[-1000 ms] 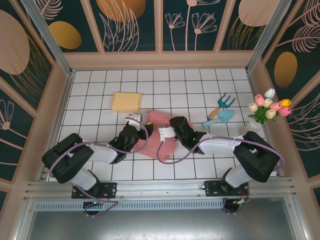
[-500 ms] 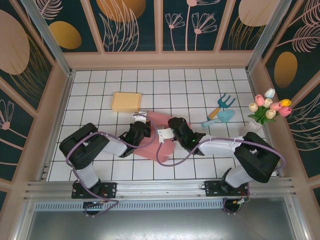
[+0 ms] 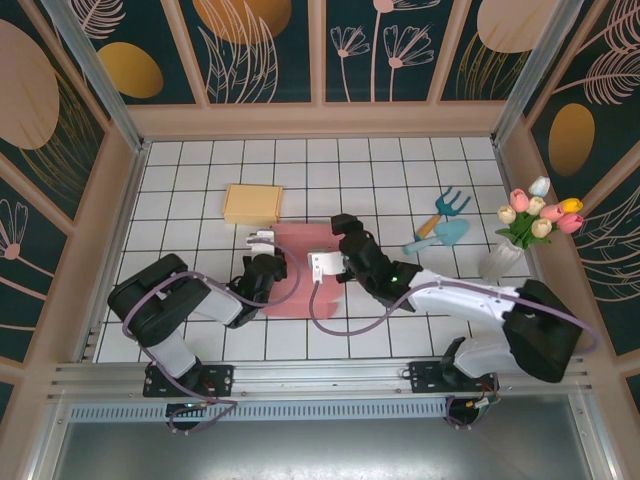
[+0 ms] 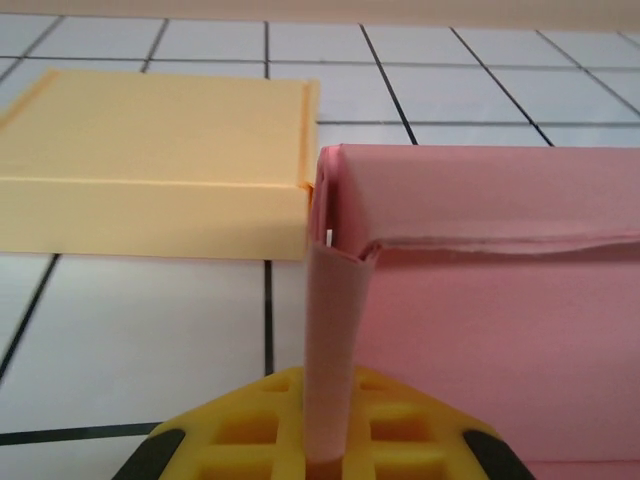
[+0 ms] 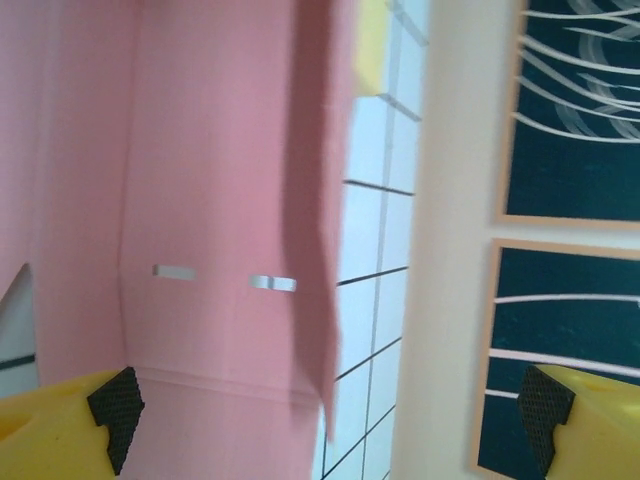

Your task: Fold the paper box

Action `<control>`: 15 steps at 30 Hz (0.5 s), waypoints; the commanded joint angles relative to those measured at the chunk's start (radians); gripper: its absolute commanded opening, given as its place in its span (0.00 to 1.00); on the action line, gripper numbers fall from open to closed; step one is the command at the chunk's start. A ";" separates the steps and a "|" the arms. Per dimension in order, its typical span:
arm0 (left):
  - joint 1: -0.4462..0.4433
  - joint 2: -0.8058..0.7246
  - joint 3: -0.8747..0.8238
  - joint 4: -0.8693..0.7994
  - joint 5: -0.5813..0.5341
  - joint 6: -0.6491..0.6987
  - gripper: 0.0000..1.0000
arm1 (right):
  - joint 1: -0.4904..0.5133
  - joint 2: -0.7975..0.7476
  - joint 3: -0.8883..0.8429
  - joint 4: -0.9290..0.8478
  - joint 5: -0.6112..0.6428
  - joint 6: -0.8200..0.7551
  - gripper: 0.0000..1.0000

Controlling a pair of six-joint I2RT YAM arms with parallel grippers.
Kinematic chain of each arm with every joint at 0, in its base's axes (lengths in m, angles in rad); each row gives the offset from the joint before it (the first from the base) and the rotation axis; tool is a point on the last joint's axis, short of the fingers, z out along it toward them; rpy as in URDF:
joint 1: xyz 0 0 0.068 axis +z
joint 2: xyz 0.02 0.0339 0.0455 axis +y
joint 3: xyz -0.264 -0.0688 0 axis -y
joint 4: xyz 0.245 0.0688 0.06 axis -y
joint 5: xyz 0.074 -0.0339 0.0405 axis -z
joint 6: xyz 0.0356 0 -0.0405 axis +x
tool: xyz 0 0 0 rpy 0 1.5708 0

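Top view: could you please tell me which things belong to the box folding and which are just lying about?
In the job:
pink paper box
left gripper, pinching its flap
right gripper, open

Lying about:
yellow box
toy garden tools
tulips

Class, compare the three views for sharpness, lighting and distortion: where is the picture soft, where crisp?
Top external: evenly lit and crisp, faint shadows by the pink paper box; the corner posts splay outward, wide-lens distortion. Left wrist: the box's flap at the left fingers looks soft, the yellow box behind sharper. Right wrist: the same box is blurred, with a darker band down its fold.
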 commanded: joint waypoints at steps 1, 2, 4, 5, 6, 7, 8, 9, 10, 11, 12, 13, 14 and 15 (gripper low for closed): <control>0.005 -0.041 -0.039 0.122 -0.070 -0.018 0.00 | 0.010 -0.103 0.035 0.033 -0.010 0.214 0.99; 0.006 -0.043 -0.044 0.132 -0.079 -0.014 0.00 | 0.005 -0.120 0.033 0.082 0.006 0.282 0.99; 0.006 -0.035 -0.035 0.147 -0.101 0.008 0.00 | -0.023 -0.124 0.048 0.186 0.105 0.516 0.99; 0.005 -0.026 -0.022 0.146 -0.105 0.024 0.00 | -0.037 -0.113 0.089 0.145 0.154 0.632 0.99; 0.005 -0.014 -0.001 0.135 -0.111 0.039 0.00 | -0.068 -0.092 0.152 0.058 0.173 0.751 0.99; 0.005 -0.001 0.023 0.111 -0.123 0.047 0.00 | -0.112 -0.066 0.201 -0.031 0.159 0.858 0.99; 0.005 0.012 0.038 0.108 -0.127 0.055 0.00 | -0.145 -0.045 0.239 -0.086 0.149 0.942 0.99; 0.005 0.029 0.044 0.137 -0.104 0.090 0.00 | -0.170 -0.028 0.260 -0.118 0.156 1.023 0.99; 0.006 0.050 0.050 0.160 -0.101 0.107 0.00 | -0.179 -0.013 0.275 -0.140 0.194 1.114 0.99; 0.005 0.076 0.061 0.160 -0.116 0.108 0.00 | -0.182 -0.001 0.293 -0.170 0.208 1.184 0.99; 0.007 0.095 0.075 0.158 -0.120 0.114 0.00 | -0.184 0.014 0.314 -0.211 0.180 1.226 0.99; 0.008 0.114 0.087 0.158 -0.116 0.121 0.00 | -0.180 0.025 0.326 -0.231 0.139 1.241 0.99; 0.008 0.135 0.103 0.154 -0.112 0.126 0.00 | -0.169 0.034 0.327 -0.232 0.105 1.255 0.99; 0.009 0.154 0.119 0.152 -0.097 0.133 0.00 | -0.154 0.040 0.316 -0.218 0.090 1.276 0.99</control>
